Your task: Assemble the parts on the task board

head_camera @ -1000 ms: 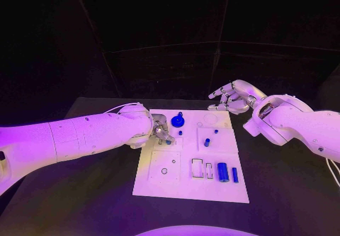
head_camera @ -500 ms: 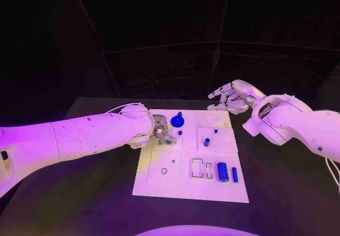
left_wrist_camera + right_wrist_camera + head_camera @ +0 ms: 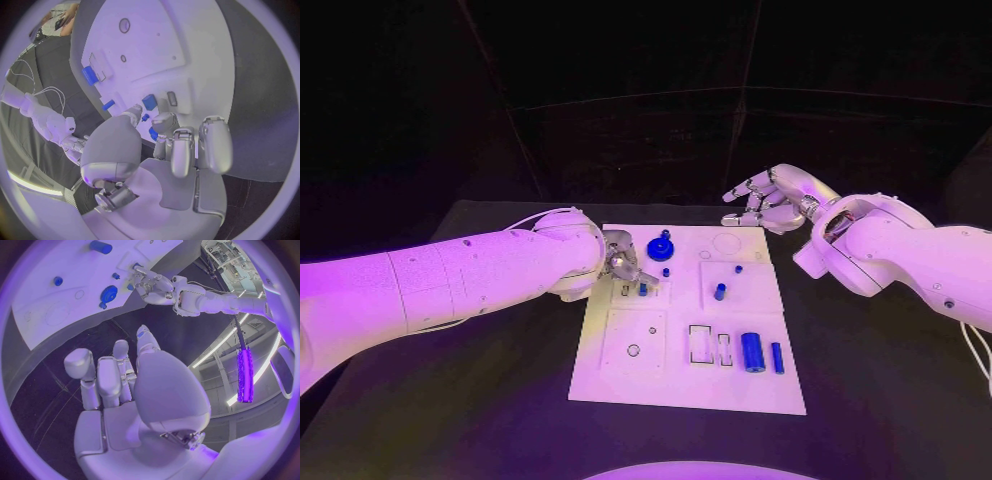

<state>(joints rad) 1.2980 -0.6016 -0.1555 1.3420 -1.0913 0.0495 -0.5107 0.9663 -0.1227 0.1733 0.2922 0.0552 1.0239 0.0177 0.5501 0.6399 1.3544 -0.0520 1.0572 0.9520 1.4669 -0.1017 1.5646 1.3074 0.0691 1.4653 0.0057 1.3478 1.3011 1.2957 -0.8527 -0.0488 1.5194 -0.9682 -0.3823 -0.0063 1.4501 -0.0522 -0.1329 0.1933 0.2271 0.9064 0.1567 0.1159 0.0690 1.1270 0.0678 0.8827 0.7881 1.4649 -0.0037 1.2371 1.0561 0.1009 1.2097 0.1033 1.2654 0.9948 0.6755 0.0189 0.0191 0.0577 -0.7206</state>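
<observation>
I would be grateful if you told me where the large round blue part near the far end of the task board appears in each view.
Head view: the round blue part sits near the far end of the task board, just beside the left hand.
Left wrist view: I cannot pick it out with confidence.
Right wrist view: the round blue part lies on the board, near the left hand.
Shared landmark: the left hand.
</observation>
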